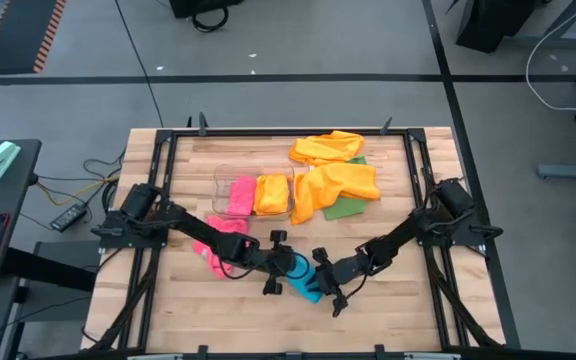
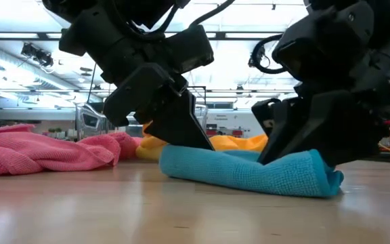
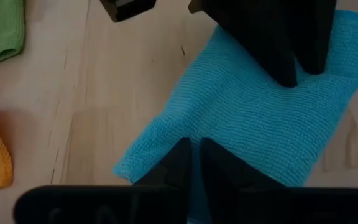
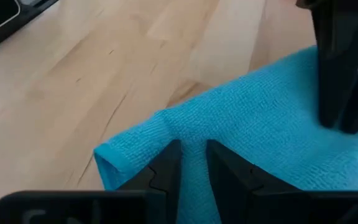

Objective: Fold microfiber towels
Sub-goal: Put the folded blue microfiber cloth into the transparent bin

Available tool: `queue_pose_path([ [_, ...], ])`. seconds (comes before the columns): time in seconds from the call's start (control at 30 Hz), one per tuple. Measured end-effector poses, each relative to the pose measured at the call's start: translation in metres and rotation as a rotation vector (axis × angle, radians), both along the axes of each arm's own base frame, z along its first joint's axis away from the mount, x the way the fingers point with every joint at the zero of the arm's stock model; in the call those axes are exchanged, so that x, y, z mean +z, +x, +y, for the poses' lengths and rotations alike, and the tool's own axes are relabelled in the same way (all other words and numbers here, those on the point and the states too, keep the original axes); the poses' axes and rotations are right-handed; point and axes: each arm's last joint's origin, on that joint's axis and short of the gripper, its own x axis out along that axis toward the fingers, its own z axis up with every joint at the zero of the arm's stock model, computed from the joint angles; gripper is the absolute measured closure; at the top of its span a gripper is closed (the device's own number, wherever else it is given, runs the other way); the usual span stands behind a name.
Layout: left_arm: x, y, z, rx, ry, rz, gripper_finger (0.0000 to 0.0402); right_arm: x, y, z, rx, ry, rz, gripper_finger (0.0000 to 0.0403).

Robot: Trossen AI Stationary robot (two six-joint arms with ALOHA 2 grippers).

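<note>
Nearest the front edge of the wooden surface (image 1: 388, 315), a blue towel (image 1: 302, 281) is lying bunched in a low, partly folded roll, roughly midway between the two sides. Both arms are reaching down onto it. The left gripper (image 3: 194, 163) is pressing on one end of the blue towel, its fingers (image 3: 178, 163) nearly together on top of the cloth. The right gripper (image 4: 191, 163) is coming at the same towel from the opposite end, its fingers (image 4: 166, 165) standing slightly apart and gripping a fold near a turned-over corner. In the level view across the surface, the two dark grippers are leaning in toward each other over the blue roll.

Just beyond and to the left, a loose pink towel (image 1: 218, 240) is lying crumpled under the left arm. Farther back, near the middle, a clear bin (image 1: 254, 195) is holding a folded pink towel (image 1: 238, 195) and a folded yellow towel (image 1: 272, 194) side by side. Beside the bin on the right, an orange towel (image 1: 336, 186) is sprawling loosely, partly covering a green towel (image 1: 346, 208). Farthest back, another orange towel (image 1: 326, 148) is lying heaped near the rear edge.
</note>
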Motion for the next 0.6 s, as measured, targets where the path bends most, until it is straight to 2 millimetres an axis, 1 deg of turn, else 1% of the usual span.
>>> queue_pose_path([
  [0.1, 0.0, 0.0, 0.0, -0.001, 0.0, -0.001, 0.0363, -0.005, 0.0, 0.0, -0.003, 0.008, 0.016, 0.0313],
  [0.17, 0.0, 0.0, 0.0, -0.001, 0.0, -0.001, 0.0362, -0.002, -0.001, 0.0, -0.007, 0.011, 0.027, 0.0313],
  [0.33, 0.0, 0.0, -0.002, -0.011, 0.003, -0.004, 0.0363, 0.019, -0.01, 0.001, 0.029, -0.011, 0.031, 0.0313],
  [0.47, 0.0, -0.001, -0.004, -0.026, 0.017, 0.0, 0.0367, 0.042, -0.015, 0.013, 0.095, -0.034, -0.08, 0.0313],
  [0.6, 0.0, -0.001, -0.004, -0.024, 0.015, 0.0, 0.0364, 0.042, -0.018, 0.025, 0.154, -0.053, -0.13, 0.0301],
])
